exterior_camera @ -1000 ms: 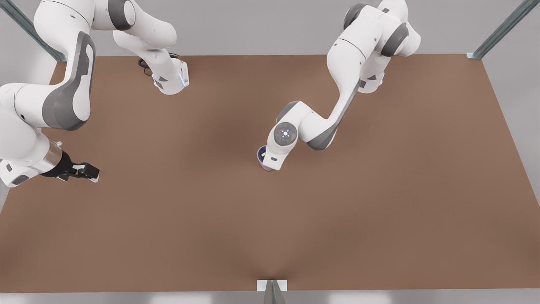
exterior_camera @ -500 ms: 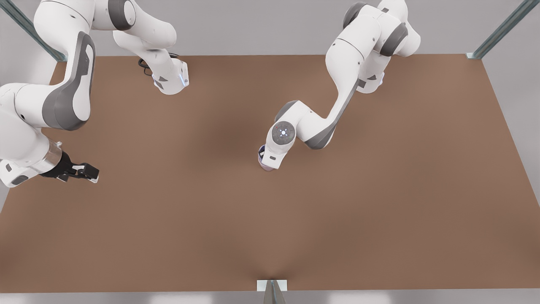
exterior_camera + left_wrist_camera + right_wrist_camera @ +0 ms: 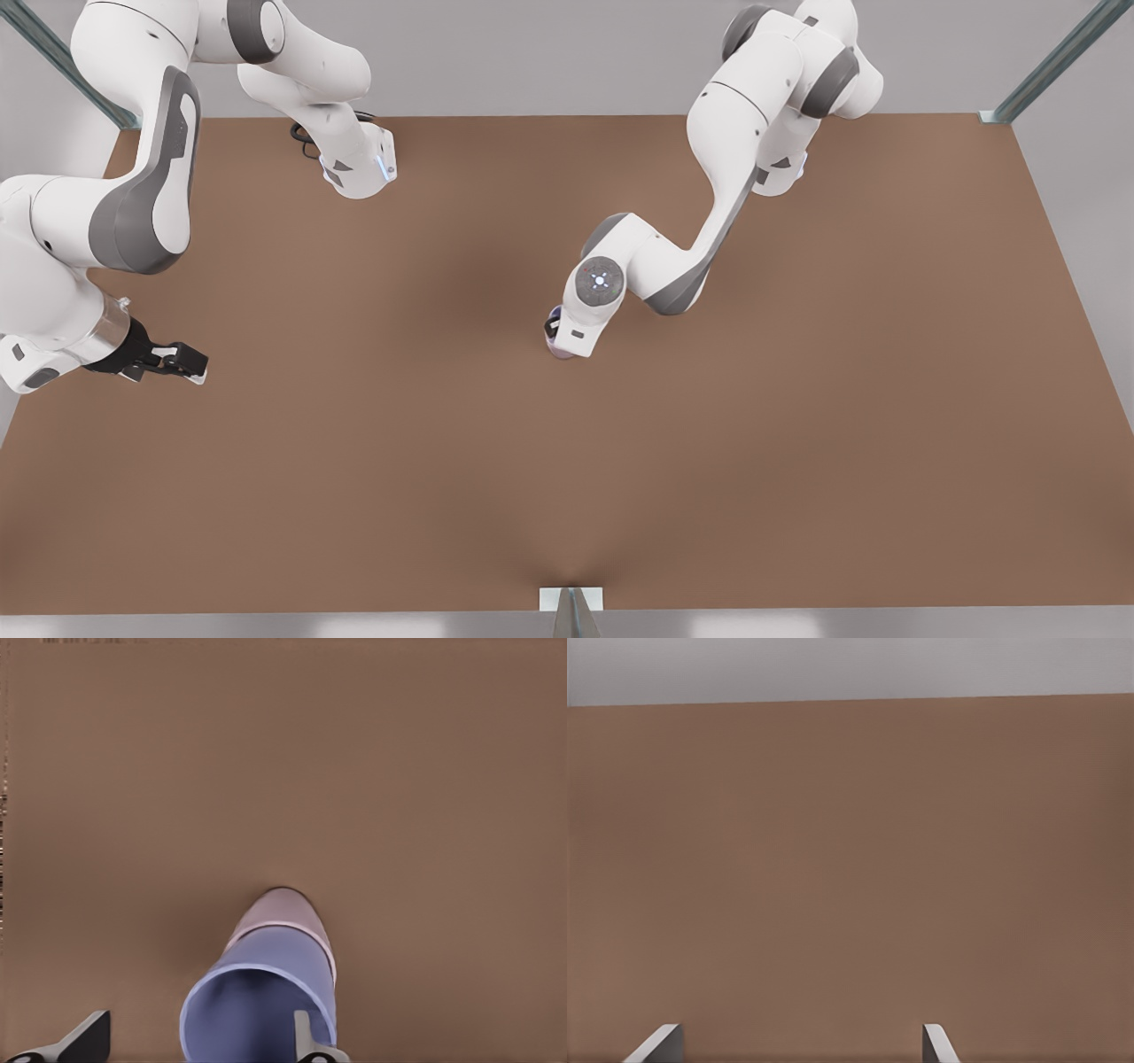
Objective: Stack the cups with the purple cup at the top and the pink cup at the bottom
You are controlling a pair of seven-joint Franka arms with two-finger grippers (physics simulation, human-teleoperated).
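**Purple cup nested in pink cup at table centre**

The purple cup (image 3: 261, 997) sits inside the pink cup (image 3: 285, 908) near the middle of the brown table (image 3: 797, 443). The left gripper (image 3: 199, 1041) stands over the stack, fingers spread, one finger (image 3: 303, 1032) inside the purple rim and the other well outside, so nothing is clamped. The right gripper (image 3: 182, 361) waits at the front view's left, fingers apart. Both cups look light, rigid and smooth; the rim wall seems the natural place to pinch.

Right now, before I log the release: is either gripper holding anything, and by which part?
Nothing is held. The left gripper is open, one finger inside the purple cup; the right gripper waits open.
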